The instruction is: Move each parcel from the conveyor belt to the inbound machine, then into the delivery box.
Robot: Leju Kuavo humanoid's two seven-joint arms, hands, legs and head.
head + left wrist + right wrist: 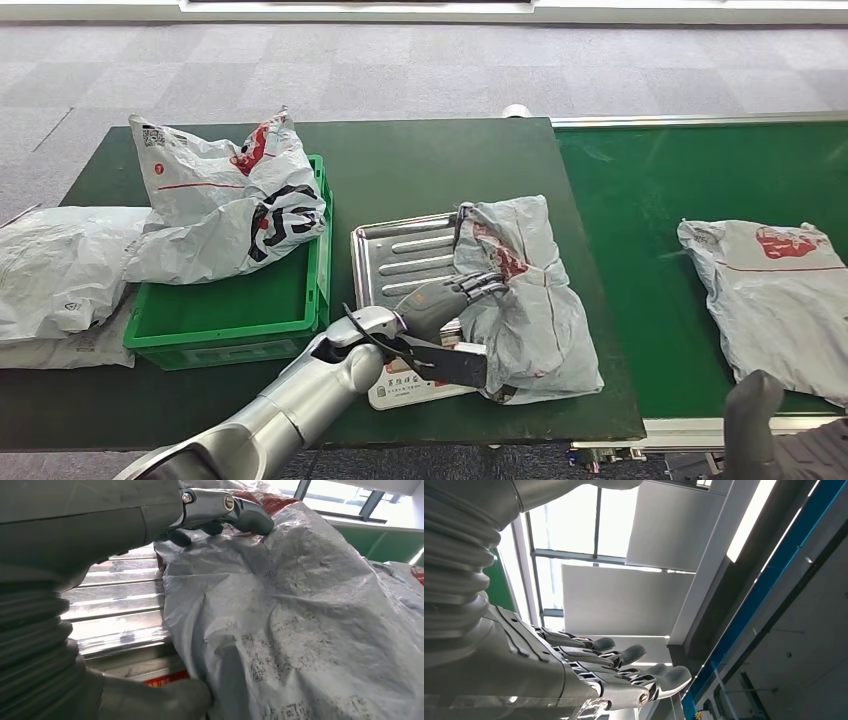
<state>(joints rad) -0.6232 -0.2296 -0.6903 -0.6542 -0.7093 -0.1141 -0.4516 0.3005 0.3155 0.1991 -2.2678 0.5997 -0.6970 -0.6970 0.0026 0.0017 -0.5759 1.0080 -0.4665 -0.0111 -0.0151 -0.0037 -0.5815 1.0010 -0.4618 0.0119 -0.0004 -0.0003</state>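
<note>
Surface: a dark green table point(420, 165) in front of me, with the brighter green conveyor belt point(650, 200) butting against its right side behind a metal edge rail. Floor beyond is grey carpet tile; a pale wall base runs along the far edge. My right wrist view looks up at ceiling panels, window frames and a blue beam.

Count, parcels: five grey plastic mailer bags visible.
1. Parcel on the belt point(775, 295), lying flat, red print at its far end, well apart from the table.
2. Parcel on the machine point(525, 295), draped over the right part of the ribbed metal tray of the inbound machine point(400, 255), overhanging onto the table.
3. Parcel in the box point(225, 195), crumpled, leaning over the far rim of the green delivery box point(235, 310).
4, 5. Parcels at the table's left edge point(55, 265), beside the box.

Count, other: one machine, one box.

My left hand point(455, 300) rests on the parcel on the machine: fingers laid over its near-left edge, thumb point(155, 697) below against the bag. I cannot tell whether the bag is actually clamped.

My right hand point(589, 665) holds nothing, fingers extended and slightly apart, at the lower right beside the belt.
</note>
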